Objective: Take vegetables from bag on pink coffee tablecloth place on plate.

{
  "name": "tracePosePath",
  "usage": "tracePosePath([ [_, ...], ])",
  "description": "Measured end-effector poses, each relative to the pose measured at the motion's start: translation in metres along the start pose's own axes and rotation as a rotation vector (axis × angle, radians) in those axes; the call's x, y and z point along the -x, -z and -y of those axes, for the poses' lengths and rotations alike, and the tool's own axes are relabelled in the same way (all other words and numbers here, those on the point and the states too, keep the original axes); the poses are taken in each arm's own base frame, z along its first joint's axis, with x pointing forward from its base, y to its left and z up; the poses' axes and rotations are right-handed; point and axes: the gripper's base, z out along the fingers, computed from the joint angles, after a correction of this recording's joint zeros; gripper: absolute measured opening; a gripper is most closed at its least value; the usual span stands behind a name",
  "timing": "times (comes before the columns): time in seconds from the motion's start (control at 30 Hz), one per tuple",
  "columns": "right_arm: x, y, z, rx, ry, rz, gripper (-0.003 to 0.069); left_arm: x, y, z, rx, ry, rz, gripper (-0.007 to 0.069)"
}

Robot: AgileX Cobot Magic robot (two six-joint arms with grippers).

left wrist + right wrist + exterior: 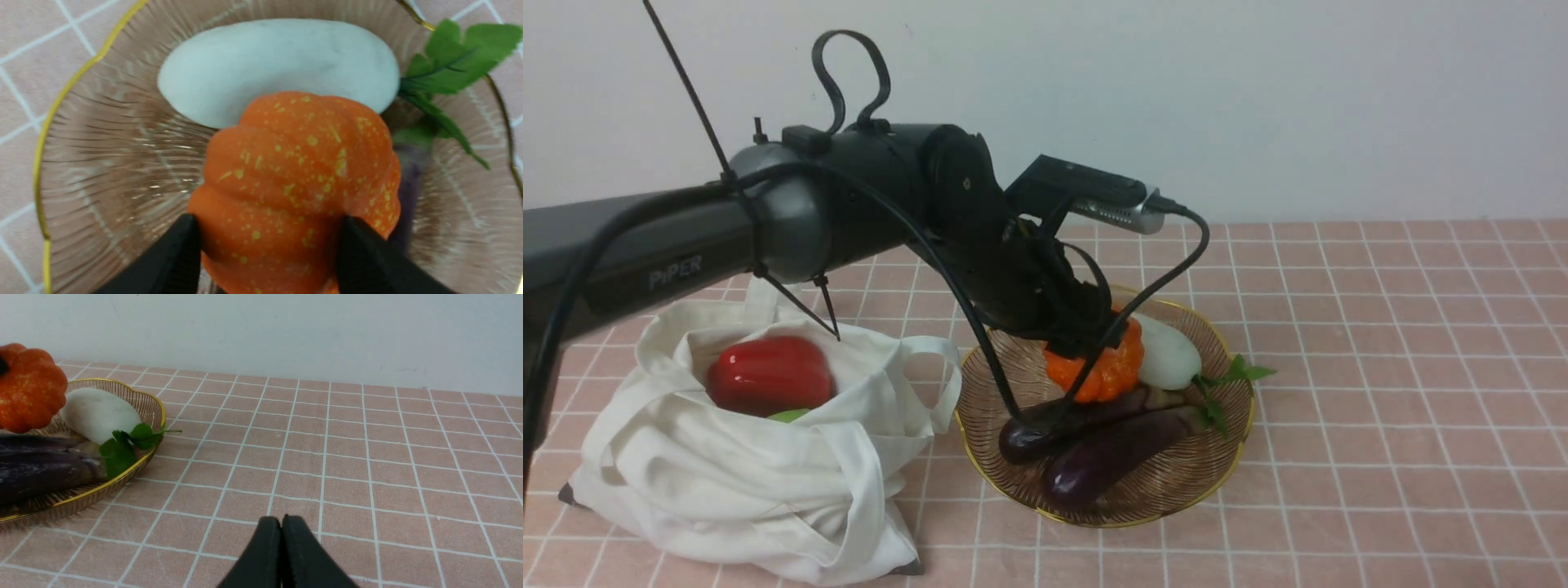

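Nearest me, at the lower left of the front view, the bag [727, 482] slumps open on the tablecloth [1380, 367]. The red pepper [768, 374] sits high in its mouth with a sliver of the green piece [788, 415] under it, so I judge 2 vegetables are left to fetch; anything deeper is hidden by the cloth folds. Just beside the bag, at centre frame, is the plate [1168, 490], with 2 aubergines [1111, 453] lying across its near half. Over them my left gripper [268, 217] pinches the pumpkin [298, 171], 1 finger on each flank, beside the white vegetable [1168, 355] and its leaves [1233, 371]. I read this as the set-down, aimed at the gap behind the aubergines. The wrist and a cable [1176, 261] block the jaws in the front view, and I cannot tell whether the pumpkin touches the plate yet. My right gripper [282, 526] is absent from the front view; its own camera shows the fingers pressed together, holding nothing, above bare cloth well clear of the plate, out of the way. Beyond is a plain wall.
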Motion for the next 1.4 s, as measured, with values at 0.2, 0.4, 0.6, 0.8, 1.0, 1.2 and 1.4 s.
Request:
tracePosePath([
  [0.2, 0.0, 0.0, 0.0, 0.0, 0.0, 0.0, -0.0015, 0.0, 0.0, -0.004, 0.039, 0.012, 0.003, 0.051],
  [0.4, 0.0, 0.0, 0.0, 0.0, 0.0, 0.0, -0.0015, 0.0, 0.002, -0.004, 0.047, 0.019, -0.006, 0.0539],
  [0.6, 0.0, 0.0, 0.0, 0.0, 0.0, 0.0, -0.0015, 0.006, 0.04, -0.001, 0.079, -0.028, 0.019, 0.0322],
  [0.8, 0.0, 0.0, 0.0, 0.0, 0.0, 0.0, -0.0015, 0.013, 0.158, 0.013, 0.127, -0.063, 0.265, 0.0008],
  [1.0, 0.0, 0.0, 0.0, 0.0, 0.0, 0.0, -0.0015, -0.018, 0.248, 0.026, 0.118, -0.052, 0.473, -0.0005],
  [1.2, 0.0, 0.0, 0.0, 0.0, 0.0, 0.0, -0.0015, -0.073, 0.285, 0.031, 0.103, -0.041, 0.593, -0.0005],
  [1.4, 0.0, 0.0, 0.0, 0.0, 0.0, 0.0, -0.0015, -0.122, 0.298, 0.033, 0.065, -0.005, 0.697, -0.0005],
])
